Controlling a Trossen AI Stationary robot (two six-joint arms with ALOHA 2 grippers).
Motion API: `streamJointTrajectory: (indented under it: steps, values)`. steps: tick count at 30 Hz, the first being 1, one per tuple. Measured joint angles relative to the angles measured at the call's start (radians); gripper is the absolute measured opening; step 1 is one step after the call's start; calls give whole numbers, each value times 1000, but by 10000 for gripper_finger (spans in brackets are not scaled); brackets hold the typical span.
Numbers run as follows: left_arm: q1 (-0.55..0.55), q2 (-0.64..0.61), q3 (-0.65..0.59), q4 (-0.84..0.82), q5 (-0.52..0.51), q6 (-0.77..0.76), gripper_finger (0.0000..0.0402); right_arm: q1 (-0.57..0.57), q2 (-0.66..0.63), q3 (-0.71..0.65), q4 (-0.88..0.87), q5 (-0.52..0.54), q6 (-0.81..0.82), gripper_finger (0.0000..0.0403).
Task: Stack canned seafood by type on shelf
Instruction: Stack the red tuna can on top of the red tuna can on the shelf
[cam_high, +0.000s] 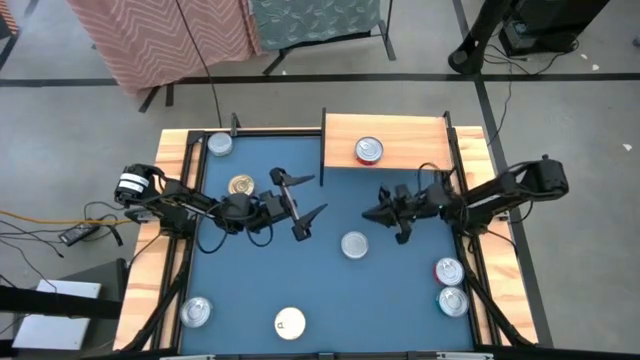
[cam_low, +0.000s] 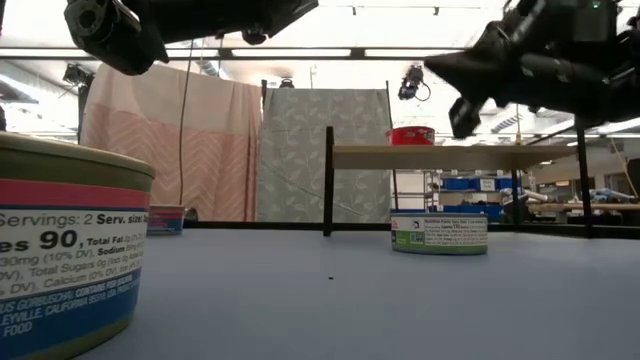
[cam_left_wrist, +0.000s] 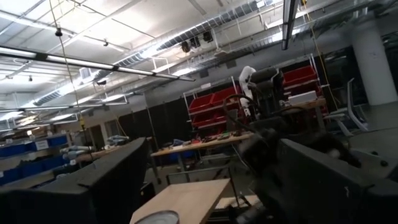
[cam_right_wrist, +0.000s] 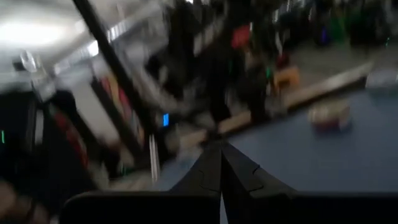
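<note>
Shelf (cam_high: 400, 140) stands at the table's far edge, beyond both grippers, with one red-sided tin (cam_high: 369, 150) already on its plank. Left gripper (cam_high: 304, 204) hangs mid-table with its fingers spread wide and empty; right gripper (cam_high: 383, 214) faces it, fingers pressed together, holding nothing. Between them, slightly nearer the right gripper and on its near side, sits a loose silver tin (cam_high: 354, 244), but I judge a tin at the table's right edge the likeliest next pick. Being round, it has no long axis to line up on.

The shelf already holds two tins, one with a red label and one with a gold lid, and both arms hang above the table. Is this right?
Not quite. The shelf holds only one tin, the red-label tin; the high view shows it. The gold-lid tin lies on the blue table. Both arms do hang above the table.
</note>
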Motion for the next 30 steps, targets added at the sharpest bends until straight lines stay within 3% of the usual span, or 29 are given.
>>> streamJointTrajectory:
  steps: [8,16,19,25,30]
  values:
    - [0,0,0,-38,0,0,362,101,-94,38,-379,35,-39,8]
    - [0,0,0,-39,0,0,362,200,-207,386,-1329,110,-277,8]
    - [0,0,0,-39,0,0,362,224,-213,515,-1586,140,-288,8]
    - [0,0,0,-46,-1,0,362,311,-212,621,-1969,231,-130,8]
    - [0,0,0,-57,-1,0,362,402,-212,624,-2202,229,92,14]
